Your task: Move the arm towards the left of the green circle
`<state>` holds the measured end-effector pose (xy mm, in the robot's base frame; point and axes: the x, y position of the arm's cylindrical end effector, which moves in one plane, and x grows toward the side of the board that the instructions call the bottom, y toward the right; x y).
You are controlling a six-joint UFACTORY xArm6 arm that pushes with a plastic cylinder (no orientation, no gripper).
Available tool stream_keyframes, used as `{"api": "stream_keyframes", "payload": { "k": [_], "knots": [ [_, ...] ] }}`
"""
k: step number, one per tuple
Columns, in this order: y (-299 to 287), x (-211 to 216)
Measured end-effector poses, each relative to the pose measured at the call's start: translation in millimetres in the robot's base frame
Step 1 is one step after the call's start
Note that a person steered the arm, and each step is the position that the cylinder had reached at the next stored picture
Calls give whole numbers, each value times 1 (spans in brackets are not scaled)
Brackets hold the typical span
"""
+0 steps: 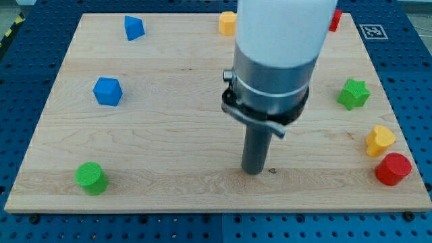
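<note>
The green circle block (pixel 90 177) stands near the board's bottom left corner. My tip (pixel 253 171) rests on the wooden board (pixel 175 135) at the bottom middle, far to the right of the green circle and at about the same height in the view. The rod hangs from a large white and grey arm body that covers the upper middle of the view.
A blue cube (pixel 107 91) and a blue triangular block (pixel 133 28) lie at left. A yellow block (pixel 227 23) and a partly hidden red block (pixel 334 20) lie at the top. A green star (pixel 354 94), yellow heart (pixel 380 140) and red circle (pixel 393 169) lie at right.
</note>
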<state>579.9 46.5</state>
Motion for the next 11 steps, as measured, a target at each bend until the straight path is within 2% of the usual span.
{"api": "stream_keyframes", "payload": {
  "k": [1, 2, 5, 7, 8, 11],
  "knots": [
    [-25, 8],
    [-67, -31],
    [-249, -90],
    [-290, -62],
    [-292, -60],
    [-292, 12]
  ]
}}
